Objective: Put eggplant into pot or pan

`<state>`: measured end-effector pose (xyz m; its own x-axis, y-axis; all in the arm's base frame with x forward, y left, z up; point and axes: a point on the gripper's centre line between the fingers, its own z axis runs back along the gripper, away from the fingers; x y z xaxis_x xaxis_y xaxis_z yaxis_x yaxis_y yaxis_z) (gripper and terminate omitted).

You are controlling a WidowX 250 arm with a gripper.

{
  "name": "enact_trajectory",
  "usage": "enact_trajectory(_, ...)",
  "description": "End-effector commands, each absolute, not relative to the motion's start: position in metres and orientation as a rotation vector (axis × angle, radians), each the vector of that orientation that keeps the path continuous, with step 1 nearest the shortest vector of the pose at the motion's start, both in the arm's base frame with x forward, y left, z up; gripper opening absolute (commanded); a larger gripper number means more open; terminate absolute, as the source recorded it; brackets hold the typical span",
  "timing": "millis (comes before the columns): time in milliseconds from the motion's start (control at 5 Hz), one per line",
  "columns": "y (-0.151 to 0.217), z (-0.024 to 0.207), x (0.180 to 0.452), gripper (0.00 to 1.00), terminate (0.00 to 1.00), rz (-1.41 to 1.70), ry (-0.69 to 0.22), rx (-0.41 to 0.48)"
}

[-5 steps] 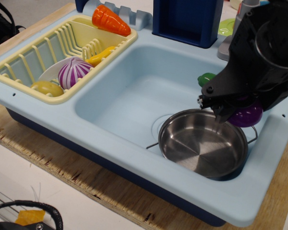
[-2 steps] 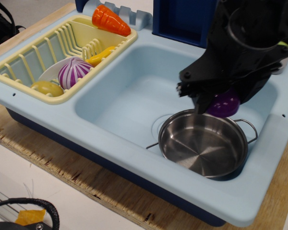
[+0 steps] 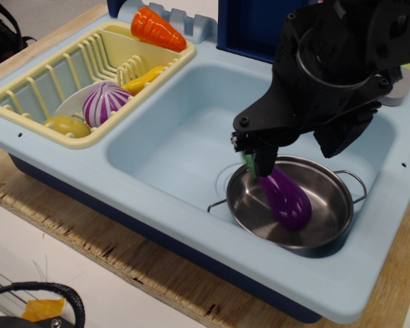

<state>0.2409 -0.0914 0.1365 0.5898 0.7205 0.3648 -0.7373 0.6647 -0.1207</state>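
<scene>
The glossy purple eggplant (image 3: 285, 199) lies slanted inside the shiny steel pan (image 3: 331, 220), its green stem end up toward the pan's far-left rim.

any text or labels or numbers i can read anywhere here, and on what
None: no readable word, label, brand, number or sign shows.
The eggplant, the pan, the gripper, the blue sink and the yellow dish rack all carry plain, unmarked surfaces in this view.
</scene>
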Motion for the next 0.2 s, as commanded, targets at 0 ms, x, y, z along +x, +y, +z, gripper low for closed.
enact_trajectory(0, -0.0897, 0.1443, 0.2426, 1.00, 1.00, 0.859, -0.422, 0.021)
